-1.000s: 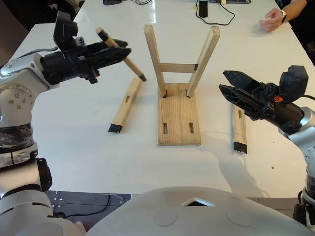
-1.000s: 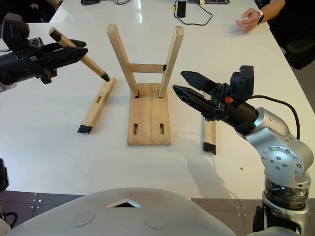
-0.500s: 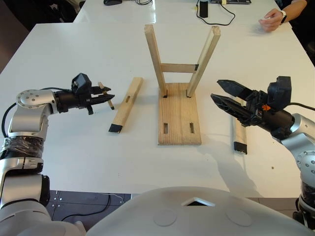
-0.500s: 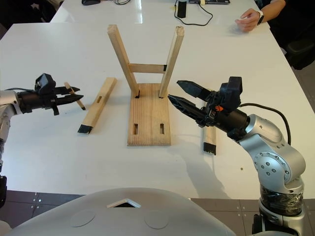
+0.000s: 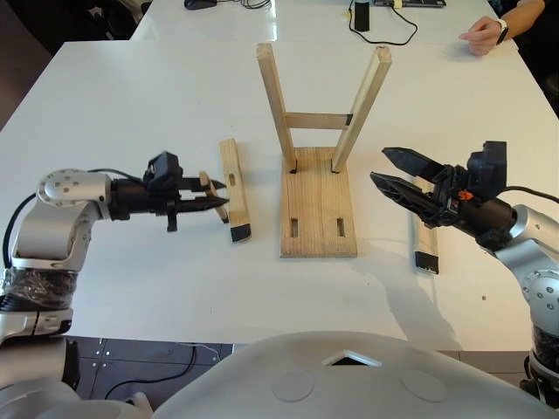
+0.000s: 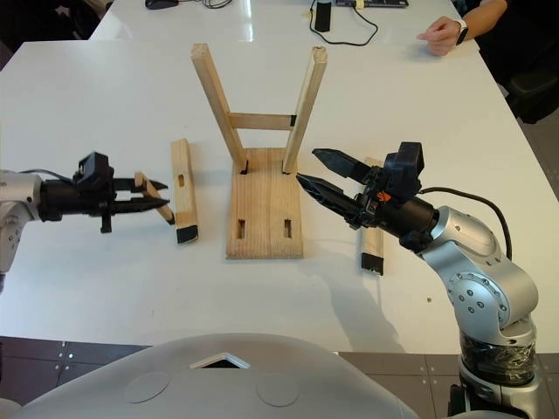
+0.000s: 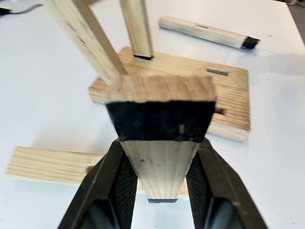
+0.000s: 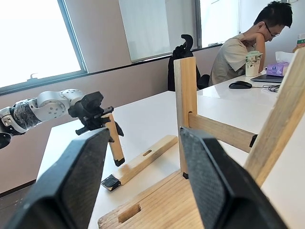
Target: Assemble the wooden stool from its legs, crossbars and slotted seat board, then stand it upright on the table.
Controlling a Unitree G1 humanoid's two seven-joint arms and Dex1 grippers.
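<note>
The slotted seat board (image 5: 319, 209) lies flat mid-table. Two legs (image 5: 274, 100) stand in its far slots, joined by a crossbar (image 5: 316, 120). My left gripper (image 5: 215, 202) hovers low over the table to the board's left, shut on a short wooden piece with a black end (image 7: 160, 119). A loose leg (image 5: 233, 199) lies just beyond its fingertips. My right gripper (image 5: 391, 171) is open and holds nothing, hanging by the board's right edge. Another loose leg (image 5: 425, 243) lies on the table partly under it.
A black cable and a small dark device (image 5: 361, 16) sit at the table's far edge. A person's hand (image 5: 482, 35) rests at the far right corner. Bare white table (image 5: 131, 105) stretches out to the left and along the front of the board.
My left arm came down from high on the left to table level and moved toward the board, wooden piece still held. The left loose leg was shifted nearer the board. My right gripper edged left.
</note>
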